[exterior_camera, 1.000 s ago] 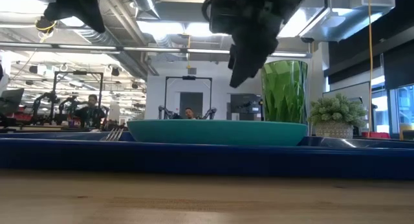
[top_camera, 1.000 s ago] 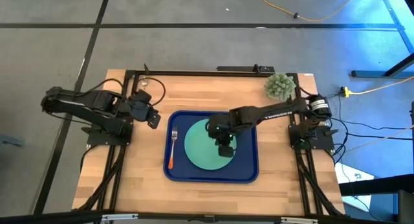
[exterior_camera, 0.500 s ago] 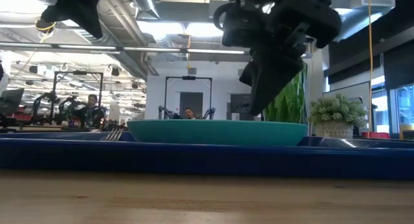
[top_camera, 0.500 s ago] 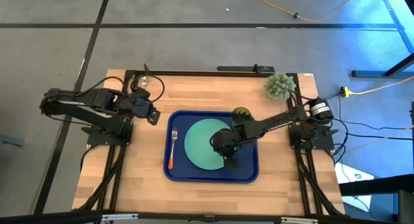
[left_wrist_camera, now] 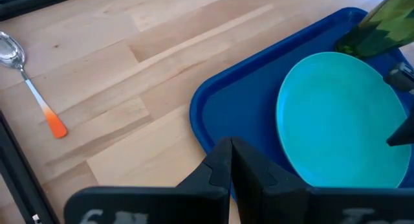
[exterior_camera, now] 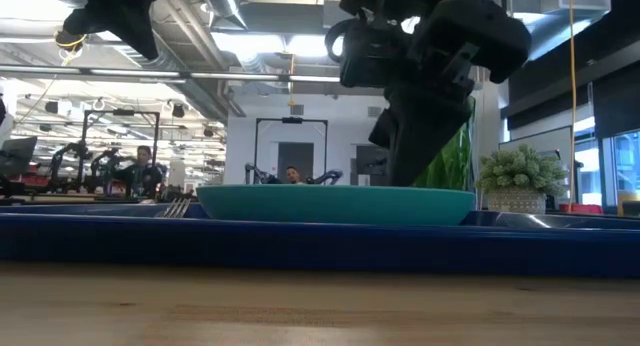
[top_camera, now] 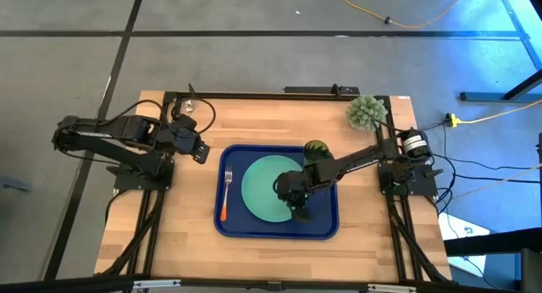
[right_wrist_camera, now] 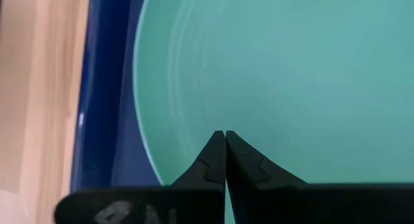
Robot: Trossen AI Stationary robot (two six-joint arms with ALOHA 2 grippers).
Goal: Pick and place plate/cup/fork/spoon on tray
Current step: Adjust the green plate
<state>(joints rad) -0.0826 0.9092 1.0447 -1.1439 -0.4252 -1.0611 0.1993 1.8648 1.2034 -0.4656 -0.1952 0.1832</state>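
Above the plate, my right jaws hang clenched on nothing, fingertips pressed flat together and pointing down at its right edge; in the right wrist view the mint-green surface fills nearly everything past them, with a strip of dark-blue tray and bare wood beside it. That plate lies in the middle of the tray, which sits in the centre of the counter. Just behind my right arm the cup stands upright in the tray's far right corner. Left of the plate, inside the tray, the fork lies with its tines toward the far side and its orange handle toward the near edge.

My left jaws are also clenched and empty, held above the bare wood just off the tray's far left corner. Beyond them, near the counter's far left corner, the spoon lies on the wood, well apart from the tray. A spiky plant stands at the far right corner.
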